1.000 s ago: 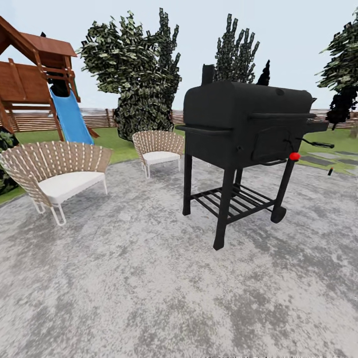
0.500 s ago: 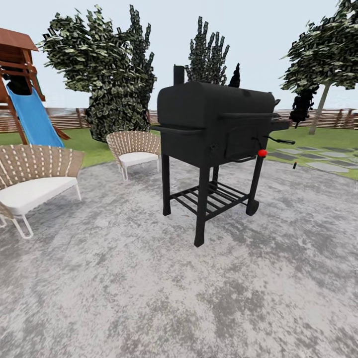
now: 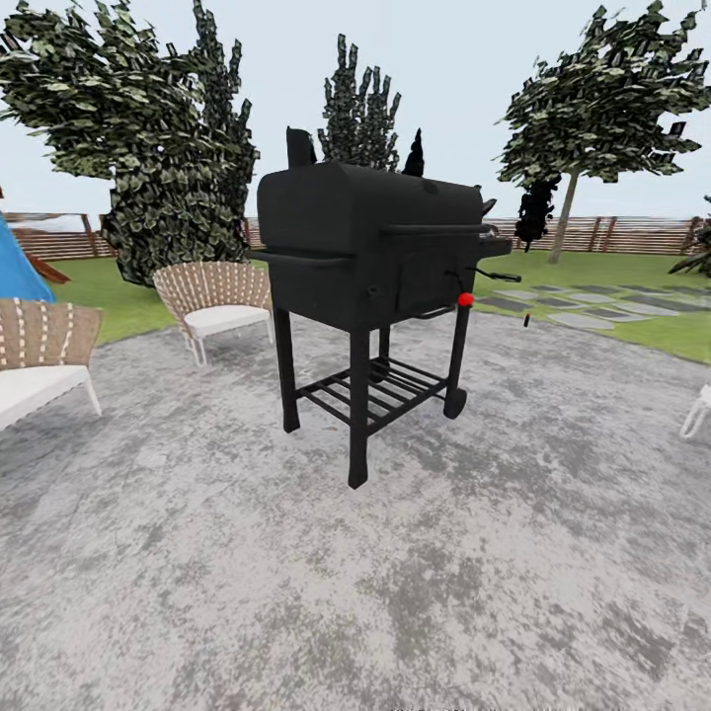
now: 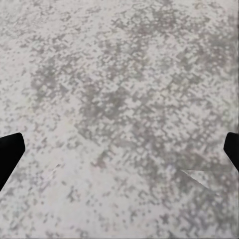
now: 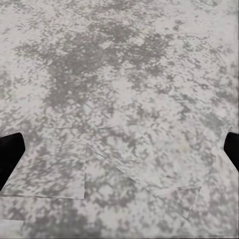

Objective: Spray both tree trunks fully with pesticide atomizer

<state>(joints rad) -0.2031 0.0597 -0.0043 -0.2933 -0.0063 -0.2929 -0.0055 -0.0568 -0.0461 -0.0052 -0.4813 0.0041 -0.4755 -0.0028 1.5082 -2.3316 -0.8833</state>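
Note:
The pesticide atomizer is in view, small and dark at the patio's far edge, right of the grill. In the head view a leafy tree with a pale, thin, leaning trunk stands far off on the lawn at the right, by the slat fence. I cannot tell whether it is one of the task's trees. My left gripper hangs open over mottled grey paving, its black fingertips at the picture's two sides with nothing between them. My right gripper is likewise open over the paving, empty.
A black barbecue grill on legs stands mid-patio just ahead. Two wicker chairs sit to the left, and a white chair leg shows at the right. Dark bushy trees rise behind them. Stepping stones cross the lawn at the right.
The whole head view has swung to the right, so the camera moved. The grill and chairs slid left in the picture, the playset slide nearly left it, and the right-hand tree came in.

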